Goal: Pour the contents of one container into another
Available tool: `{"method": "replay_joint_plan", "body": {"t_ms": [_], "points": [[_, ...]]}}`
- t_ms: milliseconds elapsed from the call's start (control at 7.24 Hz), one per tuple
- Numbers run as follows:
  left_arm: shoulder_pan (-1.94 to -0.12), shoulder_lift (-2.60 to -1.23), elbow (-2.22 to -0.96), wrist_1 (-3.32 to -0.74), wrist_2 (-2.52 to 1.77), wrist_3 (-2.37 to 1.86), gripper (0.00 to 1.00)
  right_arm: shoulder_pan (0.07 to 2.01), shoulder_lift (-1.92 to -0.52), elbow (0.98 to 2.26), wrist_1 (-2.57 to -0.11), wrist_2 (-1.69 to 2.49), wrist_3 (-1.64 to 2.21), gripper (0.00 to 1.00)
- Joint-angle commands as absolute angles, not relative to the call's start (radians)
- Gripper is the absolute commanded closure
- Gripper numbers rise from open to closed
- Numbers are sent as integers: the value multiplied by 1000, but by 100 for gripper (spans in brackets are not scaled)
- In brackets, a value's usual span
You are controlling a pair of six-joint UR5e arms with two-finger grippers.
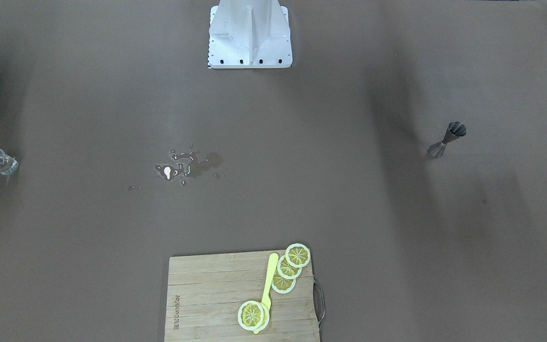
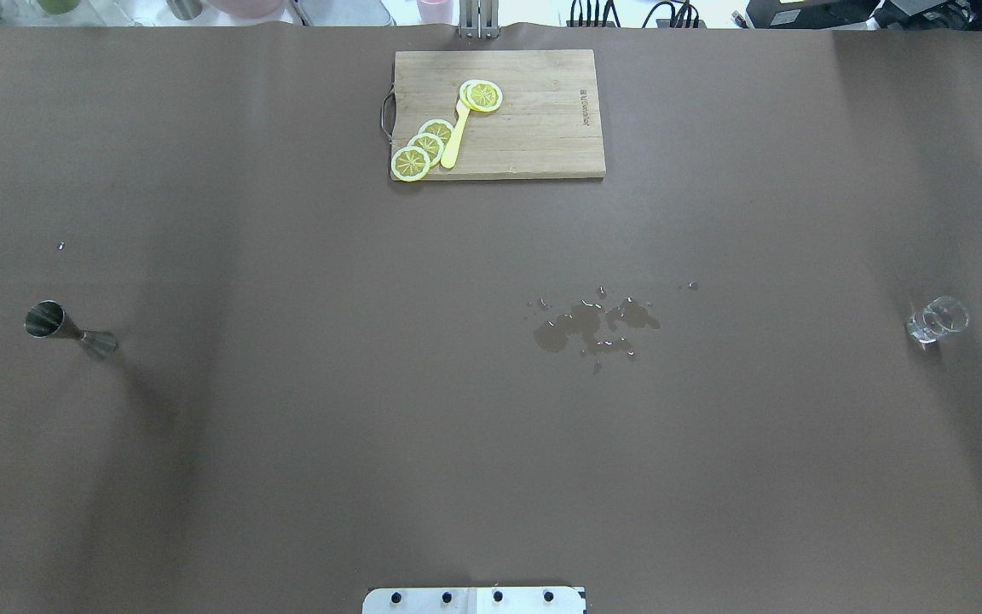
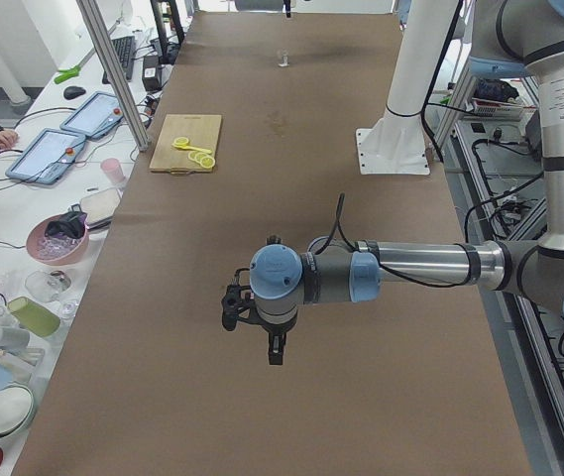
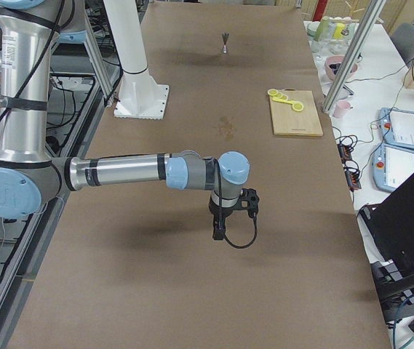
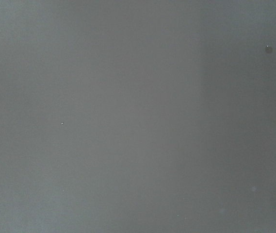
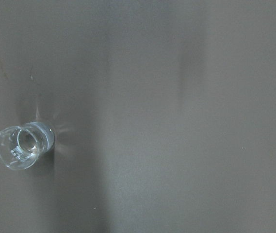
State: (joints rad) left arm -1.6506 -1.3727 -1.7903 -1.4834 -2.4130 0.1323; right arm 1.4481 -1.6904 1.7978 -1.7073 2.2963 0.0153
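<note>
The clear glass cup (image 2: 937, 320) stands upright at the table's right end, also seen in the front view (image 1: 0, 161), far off in the left side view (image 3: 283, 58), and at the left of the right wrist view (image 6: 24, 145). The grey steel jigger (image 2: 69, 328) stands at the table's left end (image 1: 447, 140), small and distant in the right side view (image 4: 225, 42). My left gripper (image 3: 275, 353) and right gripper (image 4: 219, 233) hang above the table, showing only in the side views. I cannot tell whether they are open or shut. Neither touches a container.
A wet spill (image 2: 593, 324) marks the brown table mat between the containers. At the far edge lies a wooden cutting board (image 2: 542, 128) with lemon slices (image 2: 427, 145) and a yellow utensil (image 2: 454, 136). The white post stands at the table's near edge. A side bench holds bowls (image 3: 56, 238).
</note>
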Motion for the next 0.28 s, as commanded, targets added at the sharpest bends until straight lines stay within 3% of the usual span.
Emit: {"method": "replay_joint_plan", "body": {"t_ms": [0, 138], "points": [[-1651, -1373, -1790, -1483, -2413, 132, 1, 1448, -1690, 1798, -1707, 2296, 15, 0], [-1651, -1373, -1790, -1483, -2413, 132, 1, 1448, -1690, 1798, -1707, 2296, 15, 0]]}}
